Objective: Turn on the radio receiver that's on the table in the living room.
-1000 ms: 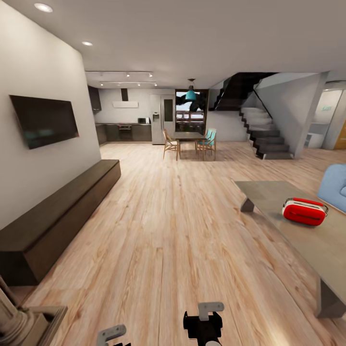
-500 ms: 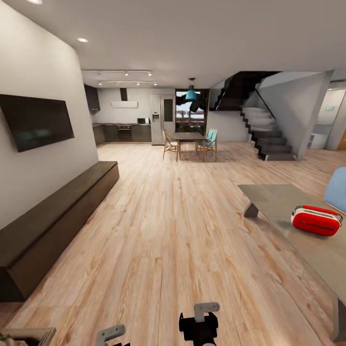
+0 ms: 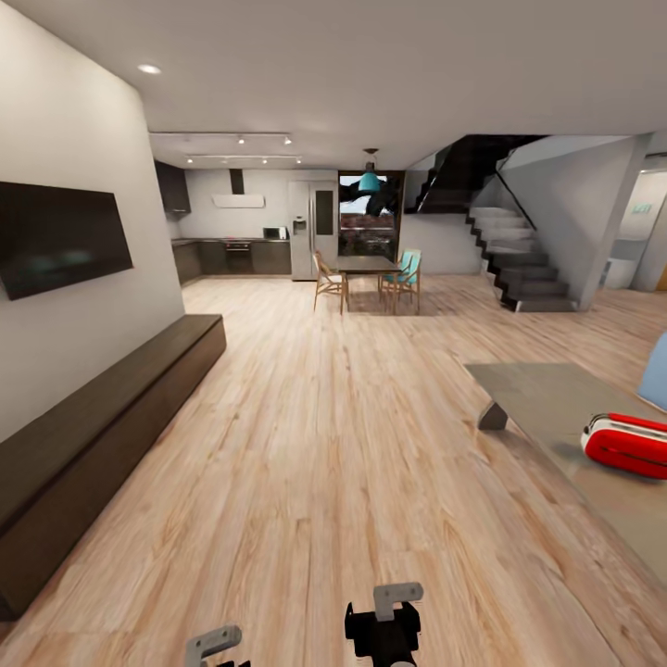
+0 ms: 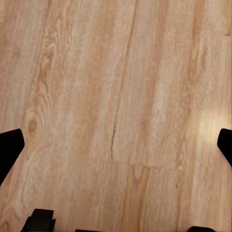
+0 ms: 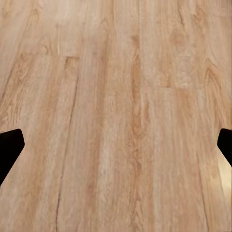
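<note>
The red radio receiver [image 3: 626, 446], with its white band along the top, lies on the grey low table [image 3: 552, 398] at the right edge of the head view, partly cut off by the frame. Parts of my left arm [image 3: 215, 643] and right arm [image 3: 387, 622] show at the bottom of that view, well short of the table. In the left wrist view my left gripper [image 4: 116, 145] is open over bare wood floor. The right gripper [image 5: 116, 145] is likewise open over the planks, its dark fingertips [image 5: 9, 145] far apart.
A long dark bench [image 3: 102, 417] runs along the left wall under a wall TV [image 3: 57, 236]. A sliver of blue sofa [image 3: 657, 372] sits beyond the table. Far back are a dining table with chairs [image 3: 366, 276], the kitchen and a staircase [image 3: 519, 259]. Wood floor [image 3: 324, 445] lies ahead.
The whole head view has shifted: the camera has moved forward. The radio and table now sit nearer the right edge and the TV nearer the left. Both grippers stay open.
</note>
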You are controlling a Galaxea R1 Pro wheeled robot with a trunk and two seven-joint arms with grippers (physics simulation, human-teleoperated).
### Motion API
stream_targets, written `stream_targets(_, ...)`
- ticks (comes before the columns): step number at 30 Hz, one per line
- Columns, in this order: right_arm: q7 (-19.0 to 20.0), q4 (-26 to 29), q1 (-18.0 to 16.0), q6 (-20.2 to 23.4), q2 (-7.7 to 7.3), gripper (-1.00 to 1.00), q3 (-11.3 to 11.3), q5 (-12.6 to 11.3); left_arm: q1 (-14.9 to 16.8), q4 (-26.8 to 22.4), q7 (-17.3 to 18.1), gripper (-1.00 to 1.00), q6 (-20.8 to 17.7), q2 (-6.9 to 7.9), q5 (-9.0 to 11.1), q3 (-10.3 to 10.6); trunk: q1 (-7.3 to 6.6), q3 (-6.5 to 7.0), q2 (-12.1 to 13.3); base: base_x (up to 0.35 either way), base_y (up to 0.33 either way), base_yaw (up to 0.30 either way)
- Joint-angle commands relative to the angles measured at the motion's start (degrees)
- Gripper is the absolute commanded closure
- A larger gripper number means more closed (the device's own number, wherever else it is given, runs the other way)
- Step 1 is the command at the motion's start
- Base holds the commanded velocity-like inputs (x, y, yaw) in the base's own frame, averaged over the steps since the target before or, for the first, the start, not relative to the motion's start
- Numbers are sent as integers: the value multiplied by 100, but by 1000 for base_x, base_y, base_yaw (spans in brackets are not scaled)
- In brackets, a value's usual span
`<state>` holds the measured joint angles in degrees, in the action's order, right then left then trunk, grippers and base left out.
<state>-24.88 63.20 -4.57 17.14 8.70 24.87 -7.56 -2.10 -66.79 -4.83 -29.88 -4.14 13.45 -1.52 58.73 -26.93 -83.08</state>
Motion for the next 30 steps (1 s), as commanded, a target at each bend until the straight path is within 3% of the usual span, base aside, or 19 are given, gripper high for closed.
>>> stream_targets(1,0,1,0,2,0,-100,0,0,0,0,0,-100,0,0,0,-1,0,0,0,333,0,0)
stream_targets(30,0,0,-1,2,0,-100,0,0,3,0,0,-100,0,1,0,-6,0,0,0,333,93,0)
